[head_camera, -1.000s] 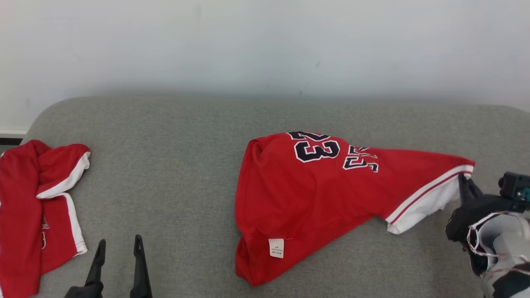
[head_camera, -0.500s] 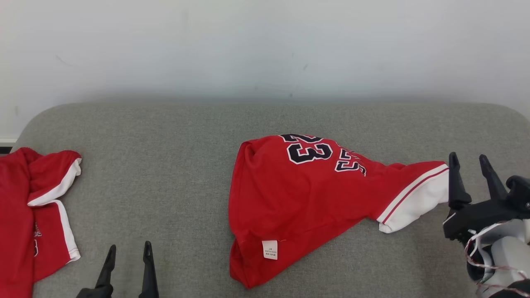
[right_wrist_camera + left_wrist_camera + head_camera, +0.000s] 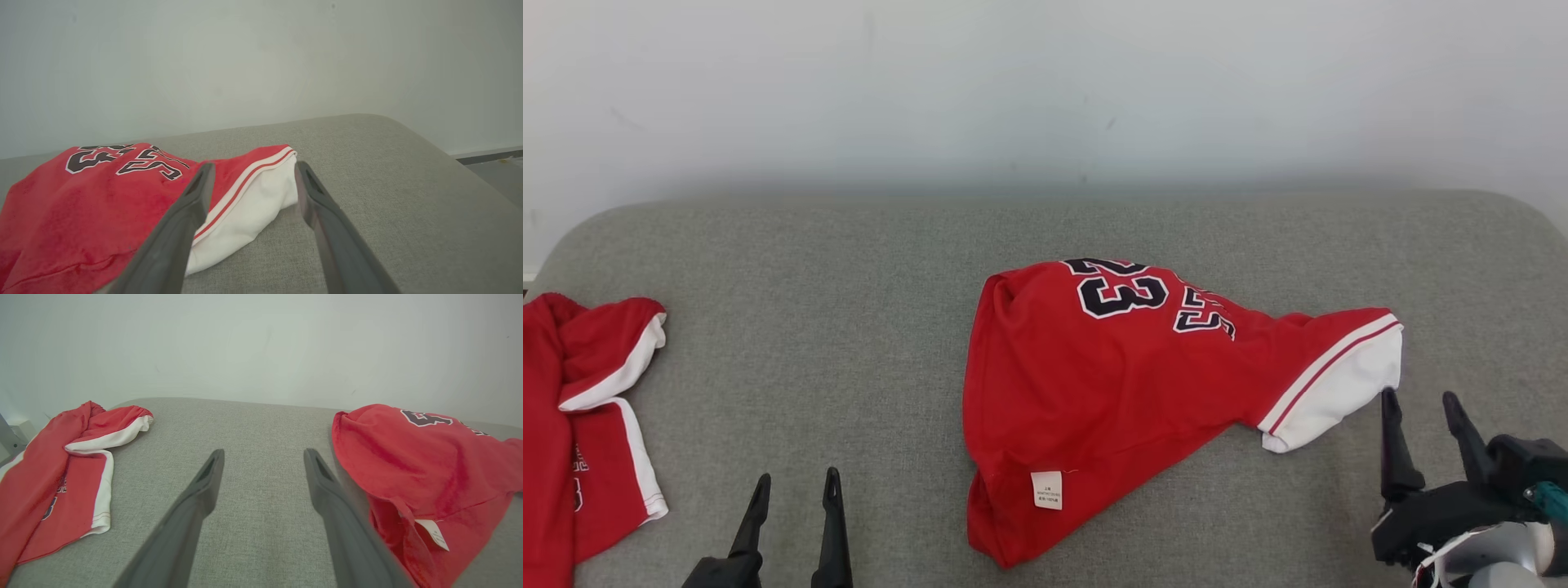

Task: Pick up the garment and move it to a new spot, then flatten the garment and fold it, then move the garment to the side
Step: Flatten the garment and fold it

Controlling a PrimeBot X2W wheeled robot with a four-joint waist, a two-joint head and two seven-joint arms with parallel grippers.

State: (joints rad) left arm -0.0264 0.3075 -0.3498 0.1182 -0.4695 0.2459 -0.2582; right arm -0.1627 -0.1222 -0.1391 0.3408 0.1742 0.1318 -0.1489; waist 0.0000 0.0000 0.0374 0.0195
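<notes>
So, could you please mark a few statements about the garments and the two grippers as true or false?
1. The left gripper is open and holds nothing. True.
2. The number-23 garment lies at the left edge of the grey surface. False: it lies near the middle; a second red garment lies at the left edge.
3. A white label shows on the number-23 garment's near hem. True.
4. The right gripper is shut on the white trim. False: its fingers stand apart, closed on nothing.
</notes>
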